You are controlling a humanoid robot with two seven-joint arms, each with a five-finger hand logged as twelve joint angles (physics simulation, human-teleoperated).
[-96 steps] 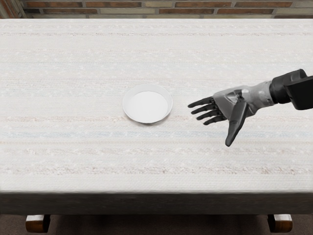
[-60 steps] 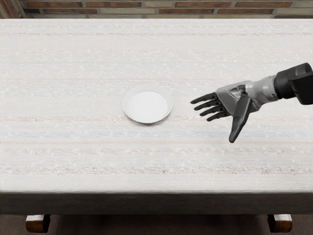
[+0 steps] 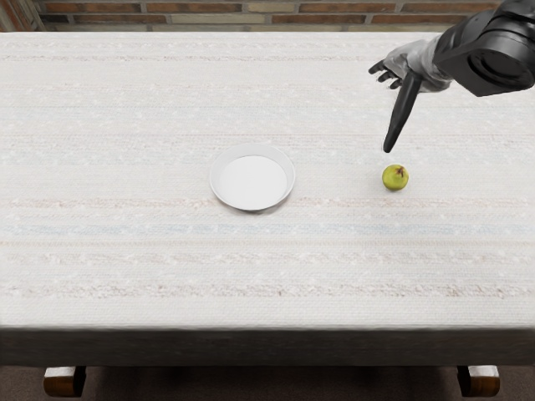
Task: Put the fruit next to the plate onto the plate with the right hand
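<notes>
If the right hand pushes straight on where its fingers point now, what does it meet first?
Nothing, apparently: the right hand points its fingers left over the table; green fruit and plate lie nearer the camera, off that line. Height is unclear.

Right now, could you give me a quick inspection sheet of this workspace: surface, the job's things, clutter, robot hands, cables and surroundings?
Surface: pale table with a dark front edge.
Job's things: white plate near the middle, nothing on it; small green fruit on the table to its right, apart from it.
Clutter: nothing seen.
Robot hands: right robot hand towards the far side from the fruit, fingers spread, holding nothing, not touching the fruit; left one not in view.
Cables: nothing seen.
Surroundings: brick wall behind the table.
</notes>
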